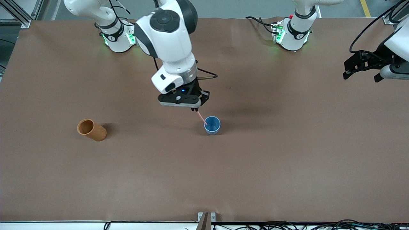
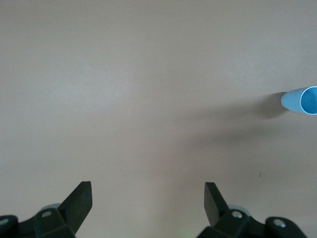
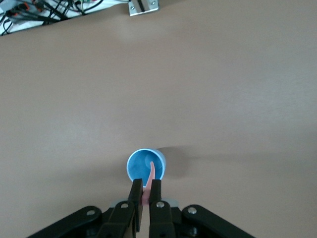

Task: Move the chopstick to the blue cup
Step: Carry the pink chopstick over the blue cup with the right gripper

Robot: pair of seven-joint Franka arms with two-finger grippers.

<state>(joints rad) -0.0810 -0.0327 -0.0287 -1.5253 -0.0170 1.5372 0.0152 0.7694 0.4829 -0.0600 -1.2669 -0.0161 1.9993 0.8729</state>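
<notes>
The light blue cup (image 1: 212, 125) stands upright near the middle of the table. My right gripper (image 1: 194, 109) hovers just above it, shut on the pale pink chopstick (image 1: 201, 118). The chopstick slants down from the fingers, and its lower end is still above the cup's mouth. The right wrist view shows the pink chopstick (image 3: 150, 177) pinched between the two fingers (image 3: 155, 191) with its tip over the blue cup (image 3: 144, 166). My left gripper (image 1: 361, 75) waits open in the air at the left arm's end of the table, with nothing between its fingers (image 2: 81, 197). The blue cup (image 2: 300, 100) also shows in the left wrist view.
An orange-brown cylindrical cup (image 1: 91, 129) stands upright toward the right arm's end of the table. A metal bracket (image 1: 206, 218) sits at the table's edge nearest the front camera, with cables (image 1: 303, 225) along that edge.
</notes>
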